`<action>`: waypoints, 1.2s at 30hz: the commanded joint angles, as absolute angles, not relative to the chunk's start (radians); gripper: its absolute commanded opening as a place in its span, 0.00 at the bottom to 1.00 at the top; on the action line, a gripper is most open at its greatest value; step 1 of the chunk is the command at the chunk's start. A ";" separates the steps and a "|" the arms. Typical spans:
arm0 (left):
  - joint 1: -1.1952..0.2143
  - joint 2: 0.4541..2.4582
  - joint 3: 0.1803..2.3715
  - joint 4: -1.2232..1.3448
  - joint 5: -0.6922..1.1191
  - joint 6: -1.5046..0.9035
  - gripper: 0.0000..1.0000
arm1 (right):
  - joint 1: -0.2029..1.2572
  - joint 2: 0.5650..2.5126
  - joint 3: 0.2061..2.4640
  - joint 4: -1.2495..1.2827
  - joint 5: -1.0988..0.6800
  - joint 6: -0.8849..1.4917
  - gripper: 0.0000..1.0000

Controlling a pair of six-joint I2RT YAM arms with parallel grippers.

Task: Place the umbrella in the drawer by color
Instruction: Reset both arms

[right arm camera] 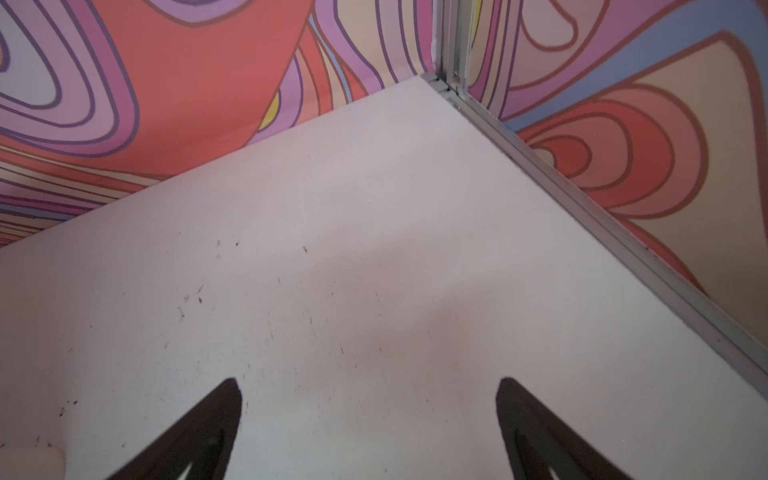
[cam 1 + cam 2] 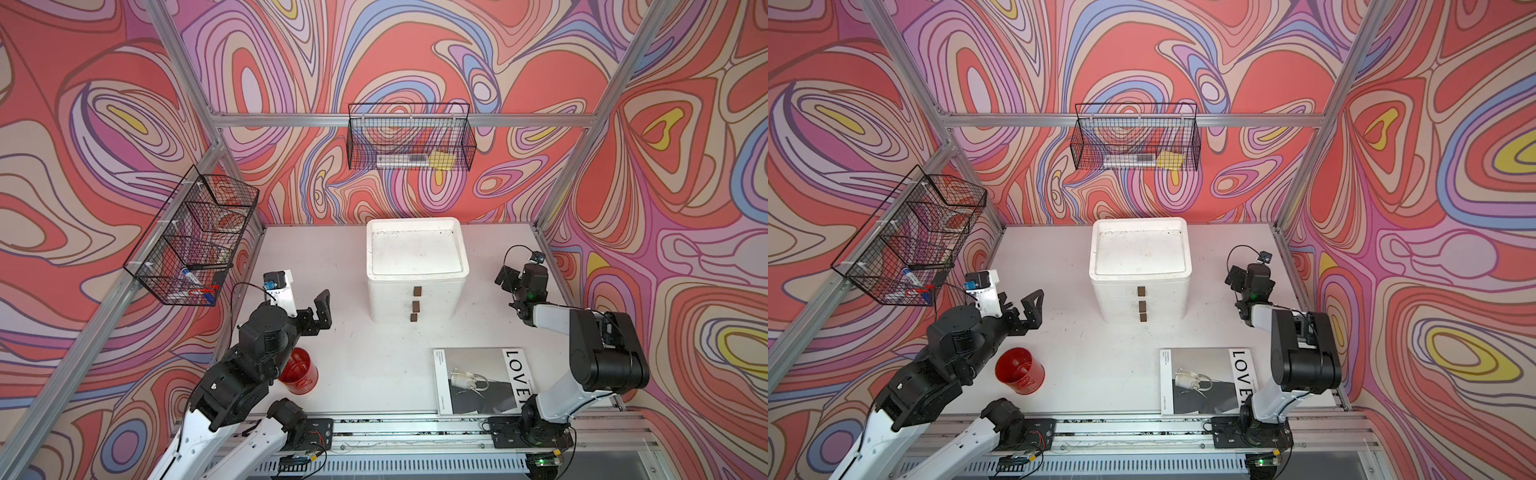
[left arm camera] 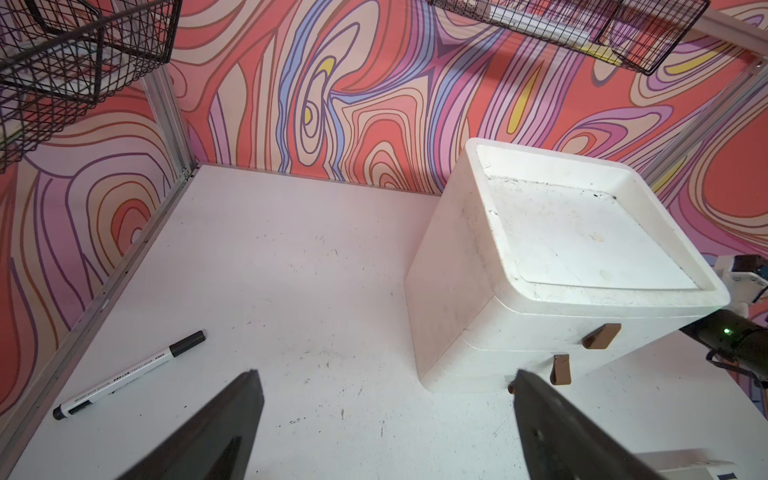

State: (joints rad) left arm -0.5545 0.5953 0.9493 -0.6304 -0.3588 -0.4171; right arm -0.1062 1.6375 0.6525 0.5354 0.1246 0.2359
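No umbrella shows plainly in any view. The white drawer unit (image 2: pixel 415 266) (image 2: pixel 1139 257) stands at the back middle of the table, its three drawers shut, with brown handles (image 2: pixel 417 291) down the front. In the left wrist view the unit (image 3: pixel 457 291) is off to one side. My left gripper (image 2: pixel 313 316) (image 2: pixel 1019 309) (image 3: pixel 386 374) hovers open and empty to the left of the unit. My right gripper (image 2: pixel 507 278) (image 2: pixel 1235 276) (image 1: pixel 370 382) is open and empty to the right of it, over bare table near the back right corner.
A red cup (image 2: pixel 299 370) stands at the front left under my left arm. A magazine (image 2: pixel 482 380) lies at the front right. A marker pen (image 3: pixel 129 374) lies by the left wall. Wire baskets hang on the left wall (image 2: pixel 191 237) and back wall (image 2: pixel 411 137).
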 commanded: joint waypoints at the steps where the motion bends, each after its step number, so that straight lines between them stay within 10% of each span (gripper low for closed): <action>1: -0.537 0.636 0.944 -0.601 -0.331 -0.435 0.99 | -0.110 1.607 0.526 0.744 0.039 0.156 0.98; 5: -0.509 0.669 0.893 -0.531 -0.266 -0.478 0.99 | -0.053 1.742 0.303 1.356 -0.030 0.066 0.98; 9: -0.489 0.734 0.799 -0.385 -0.175 -0.514 0.99 | -0.040 1.690 0.480 0.909 -0.123 0.005 0.98; 21: -0.488 0.985 0.750 -0.132 -0.213 -0.373 0.99 | -0.032 1.693 0.475 0.935 -0.052 0.022 0.98; 36: -0.448 1.187 0.281 0.906 -0.558 0.125 0.99 | -0.015 1.694 0.470 0.944 -0.018 0.014 0.98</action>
